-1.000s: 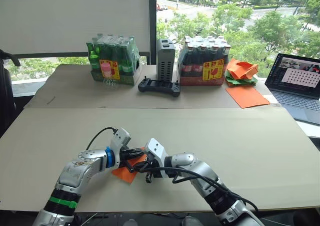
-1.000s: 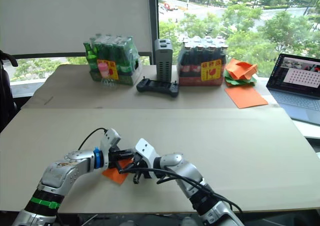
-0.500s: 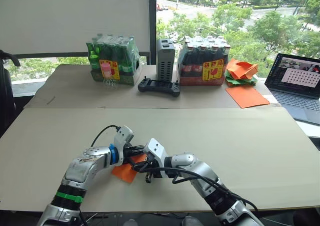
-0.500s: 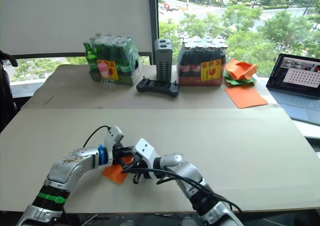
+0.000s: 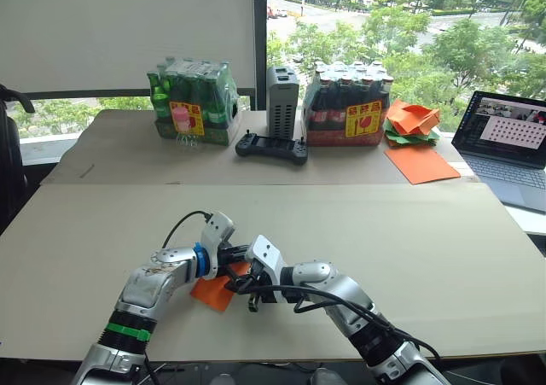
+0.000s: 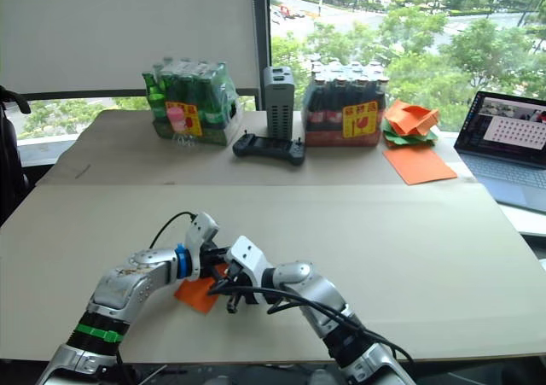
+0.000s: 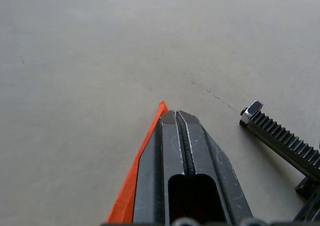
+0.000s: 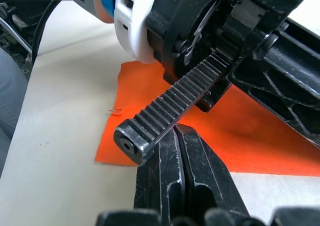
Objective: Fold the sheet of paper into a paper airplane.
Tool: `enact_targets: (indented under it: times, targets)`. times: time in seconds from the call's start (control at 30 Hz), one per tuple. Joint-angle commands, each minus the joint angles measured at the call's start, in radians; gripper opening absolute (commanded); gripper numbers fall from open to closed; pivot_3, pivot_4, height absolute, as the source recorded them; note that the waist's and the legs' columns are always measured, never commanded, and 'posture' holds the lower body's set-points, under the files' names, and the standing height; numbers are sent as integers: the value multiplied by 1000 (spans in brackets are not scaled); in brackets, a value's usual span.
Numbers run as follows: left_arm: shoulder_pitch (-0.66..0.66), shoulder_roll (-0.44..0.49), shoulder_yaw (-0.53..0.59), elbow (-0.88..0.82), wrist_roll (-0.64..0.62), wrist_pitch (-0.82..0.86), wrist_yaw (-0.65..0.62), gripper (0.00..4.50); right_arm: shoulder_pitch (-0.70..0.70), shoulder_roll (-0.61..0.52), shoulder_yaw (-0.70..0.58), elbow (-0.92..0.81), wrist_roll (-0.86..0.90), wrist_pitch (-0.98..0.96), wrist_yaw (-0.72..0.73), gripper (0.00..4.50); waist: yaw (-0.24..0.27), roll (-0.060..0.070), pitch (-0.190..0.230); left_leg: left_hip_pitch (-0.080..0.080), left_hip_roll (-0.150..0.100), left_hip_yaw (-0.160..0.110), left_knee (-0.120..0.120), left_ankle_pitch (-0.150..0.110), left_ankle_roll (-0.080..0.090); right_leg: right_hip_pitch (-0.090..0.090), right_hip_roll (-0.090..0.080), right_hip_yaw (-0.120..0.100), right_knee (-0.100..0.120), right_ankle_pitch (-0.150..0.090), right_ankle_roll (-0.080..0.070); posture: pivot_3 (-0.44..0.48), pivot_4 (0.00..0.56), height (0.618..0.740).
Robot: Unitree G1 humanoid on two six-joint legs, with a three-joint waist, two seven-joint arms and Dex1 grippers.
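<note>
Pressing both grippers, left and right, fingers together, on the sheet of paper. Risk: crowded grippers snag, dragging or tearing the crease.

Left gripper shifted forward across sheet of paper, away from its near corner, now closer beside right gripper. Left elbow swung inward toward sheet. More orange now exposed on paper's left side.
</note>
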Motion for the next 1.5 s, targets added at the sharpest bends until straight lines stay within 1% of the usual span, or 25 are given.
enact_targets:
  times: [0.03, 0.63, 0.83, 1.03, 1.5]
  targets:
    - [16, 1, -21, 43, 37, 11, 18, 47, 32, -22, 23, 44, -24, 58, -10, 0, 0, 0, 0, 0, 0, 0, 0, 0, 0, 0, 0, 0, 0, 0, 0, 0, 150, 740]
    - [109, 79, 27, -11, 27, 18, 0, 47, 32, -22, 34, 45, -24, 57, -3, 0, -7, 1, 0, 0, 0, 0, -1, 0, 0, 0, 0, 0, 0, 0, 0, 0, 150, 740]
    - [127, 94, 74, -16, 21, 27, 11, 47, 28, -22, 36, 50, -24, 55, 1, 0, -7, 1, -1, 1, 0, 0, -1, 0, 0, 0, 0, 0, 0, 0, 0, 0, 150, 740]
    - [174, 129, 111, -46, 6, 35, 9, 47, 25, -22, 39, 55, -23, 52, 4, 0, -9, 1, -1, 1, 0, 0, -2, 0, 0, 0, 0, 0, 0, 0, 0, 0, 150, 740]
    - [238, 151, 155, -103, -19, 58, 14, 47, 19, -22, 44, 65, -26, 46, 16, 0, -11, 1, -1, 1, 0, 0, -3, 0, 0, 0, 0, 0, -1, 0, 0, 0, 150, 740]
